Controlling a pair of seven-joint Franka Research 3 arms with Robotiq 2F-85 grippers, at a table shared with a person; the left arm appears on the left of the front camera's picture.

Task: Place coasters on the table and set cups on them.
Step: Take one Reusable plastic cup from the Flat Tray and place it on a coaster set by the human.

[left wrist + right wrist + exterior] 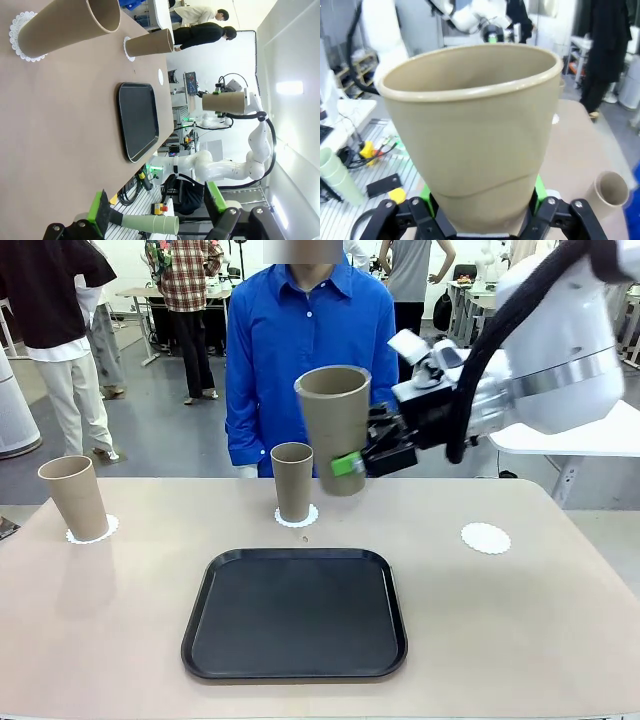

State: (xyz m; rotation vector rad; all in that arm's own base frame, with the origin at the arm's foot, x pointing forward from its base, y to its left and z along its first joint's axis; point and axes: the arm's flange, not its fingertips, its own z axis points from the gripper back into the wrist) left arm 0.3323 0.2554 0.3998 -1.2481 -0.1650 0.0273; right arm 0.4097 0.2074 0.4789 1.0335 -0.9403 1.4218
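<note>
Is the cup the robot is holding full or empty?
Empty. The cup in the right hand has its rim turned toward the front camera, and nothing shows inside.

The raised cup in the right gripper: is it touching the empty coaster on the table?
Apart. The front view shows the raised cup held in the right gripper well above the table, with the empty coaster off to its side.

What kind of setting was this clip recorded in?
Most likely a robotics lab or open workshop hall. A white arm's right gripper holds a cup above the beige table, another white robot arm stands at a bench behind, and people stand among work tables beyond.
</note>
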